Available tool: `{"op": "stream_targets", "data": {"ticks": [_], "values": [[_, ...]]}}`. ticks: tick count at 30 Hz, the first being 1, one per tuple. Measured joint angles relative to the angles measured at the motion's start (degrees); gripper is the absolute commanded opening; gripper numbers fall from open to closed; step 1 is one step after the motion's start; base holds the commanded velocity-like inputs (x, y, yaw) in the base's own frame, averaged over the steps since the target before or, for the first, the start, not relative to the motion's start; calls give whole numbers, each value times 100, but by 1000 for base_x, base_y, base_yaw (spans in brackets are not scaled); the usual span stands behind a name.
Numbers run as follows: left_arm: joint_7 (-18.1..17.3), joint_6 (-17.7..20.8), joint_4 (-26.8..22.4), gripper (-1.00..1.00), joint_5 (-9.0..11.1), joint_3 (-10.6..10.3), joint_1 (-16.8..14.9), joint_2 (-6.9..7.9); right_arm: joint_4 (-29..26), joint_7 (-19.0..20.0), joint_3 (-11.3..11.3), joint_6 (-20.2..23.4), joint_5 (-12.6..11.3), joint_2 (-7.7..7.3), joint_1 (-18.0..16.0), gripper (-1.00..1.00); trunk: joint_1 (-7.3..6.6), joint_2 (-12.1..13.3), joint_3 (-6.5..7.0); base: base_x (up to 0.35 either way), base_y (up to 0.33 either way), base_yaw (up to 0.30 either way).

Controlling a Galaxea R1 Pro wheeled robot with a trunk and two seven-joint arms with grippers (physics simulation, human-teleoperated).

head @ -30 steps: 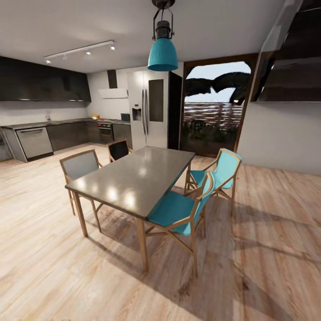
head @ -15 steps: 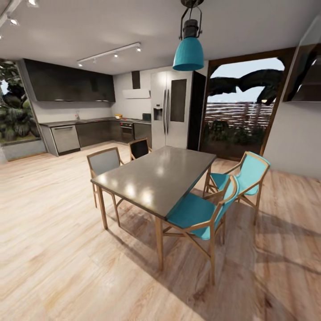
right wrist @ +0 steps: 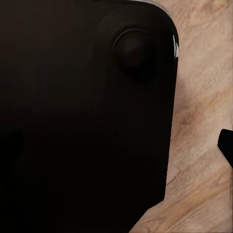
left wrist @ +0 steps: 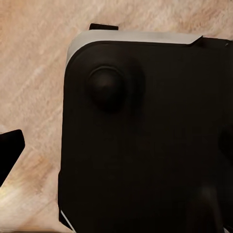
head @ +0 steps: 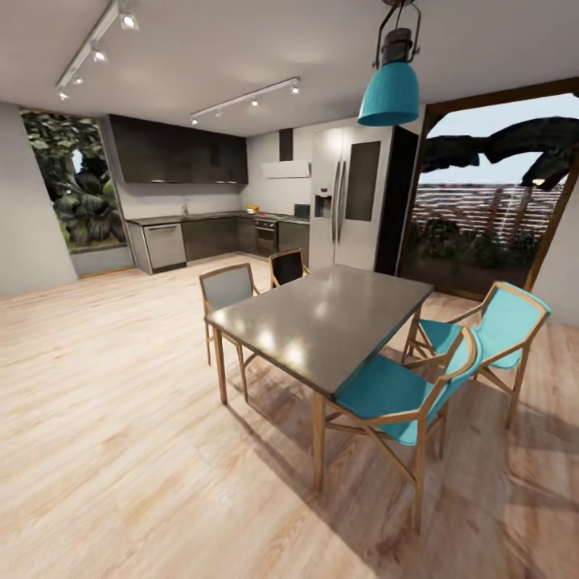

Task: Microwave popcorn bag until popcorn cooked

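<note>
The kitchen lies far across the room in the head view. Its grey countertop [head: 211, 216] runs along dark cabinets against the back wall. A tiny tan object [head: 253, 208] sits on it near the oven, and a small dark-fronted box [head: 301, 211] stands beside the fridge; both are too small to identify. In the left wrist view a dark fingertip [left wrist: 9, 153] pokes in over the wood floor next to the robot's black base [left wrist: 145, 145]. The right wrist view shows another fingertip [right wrist: 226, 145] beside the same black base [right wrist: 82, 121].
A grey dining table [head: 322, 322] with teal chairs [head: 394, 394], a light grey chair and a dark chair [head: 229, 289] stands between me and the kitchen. A teal pendant lamp [head: 389, 92] hangs above it. Open wood floor [head: 104, 386] stretches to the left. A tall steel fridge [head: 350, 197] adjoins the counter.
The head camera has swung to the left, so the whole scene has slid right. A window with plants has come into view at the left. Nothing in the room itself moved.
</note>
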Motion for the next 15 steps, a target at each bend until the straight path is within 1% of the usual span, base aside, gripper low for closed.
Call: {"op": "stream_targets", "data": {"ticks": [15], "values": [[0,0,3,100,0,-7,0,0,1,0,0,0,7,0,0,100,0,0,0,0,0,300]]}}
